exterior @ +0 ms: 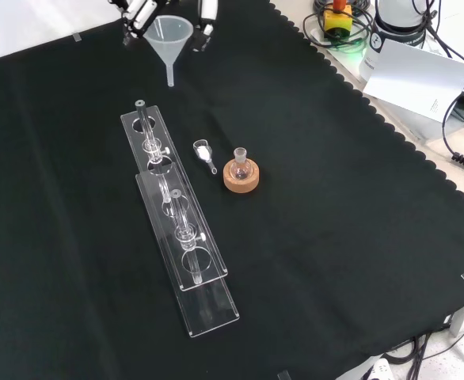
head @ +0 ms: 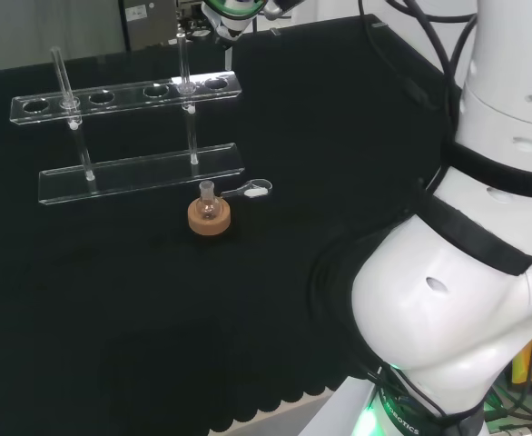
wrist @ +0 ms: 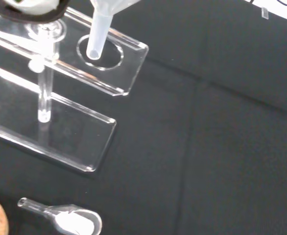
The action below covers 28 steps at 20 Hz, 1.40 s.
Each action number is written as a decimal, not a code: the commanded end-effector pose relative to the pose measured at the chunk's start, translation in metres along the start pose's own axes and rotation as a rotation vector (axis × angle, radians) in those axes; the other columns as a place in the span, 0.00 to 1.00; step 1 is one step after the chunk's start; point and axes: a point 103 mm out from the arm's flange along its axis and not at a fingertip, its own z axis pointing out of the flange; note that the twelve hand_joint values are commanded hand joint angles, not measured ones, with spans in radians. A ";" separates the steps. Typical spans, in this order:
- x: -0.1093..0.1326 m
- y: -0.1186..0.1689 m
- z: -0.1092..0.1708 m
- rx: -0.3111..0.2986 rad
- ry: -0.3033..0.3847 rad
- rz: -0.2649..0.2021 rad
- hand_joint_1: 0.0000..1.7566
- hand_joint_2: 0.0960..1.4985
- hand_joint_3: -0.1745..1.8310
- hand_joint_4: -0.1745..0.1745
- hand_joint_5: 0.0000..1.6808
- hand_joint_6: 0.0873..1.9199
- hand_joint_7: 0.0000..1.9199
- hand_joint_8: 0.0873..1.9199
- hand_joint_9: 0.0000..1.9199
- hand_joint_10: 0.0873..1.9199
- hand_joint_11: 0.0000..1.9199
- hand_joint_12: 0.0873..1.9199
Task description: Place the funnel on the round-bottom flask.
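No writing I can read anywhere on the ware. Up at the far edge of the front view the hand (exterior: 141, 14) has its black-and-white fingers clamped round the rim of a clear plastic funnel (exterior: 171, 37), cone up, narrow stem pointing down above the cloth. The small round-bottom flask (exterior: 241, 162) sits upright in a tan cork ring (exterior: 241, 177), well apart from the funnel. Beside the flask lie a little clear scoop (exterior: 204, 153) and a clear acrylic test-tube rack (exterior: 173, 212) with round holes.
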 end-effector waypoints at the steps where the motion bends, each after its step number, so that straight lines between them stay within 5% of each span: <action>1: 0.004 -0.046 0.007 0.010 -0.013 0.042 0.45 0.44 0.34 0.33 0.32 0.04 0.25 0.48 0.42 0.41 0.11 0.69; 8: 0.021 -0.072 0.023 0.030 -0.029 0.045 0.45 0.43 0.34 0.33 0.32 0.05 0.24 0.48 0.42 0.41 0.11 0.69; 19: 0.050 -0.075 0.055 0.062 -0.029 0.008 0.45 0.43 0.34 0.33 0.31 0.06 0.25 0.47 0.42 0.41 0.11 0.69; 21: 0.059 -0.073 0.060 0.076 -0.033 0.037 0.45 0.43 0.34 0.33 0.31 0.06 0.25 0.47 0.42 0.41 0.11 0.69; 28: 0.075 -0.062 0.078 0.093 -0.046 -0.024 0.45 0.43 0.34 0.33 0.31 0.07 0.25 0.47 0.42 0.41 0.11 0.69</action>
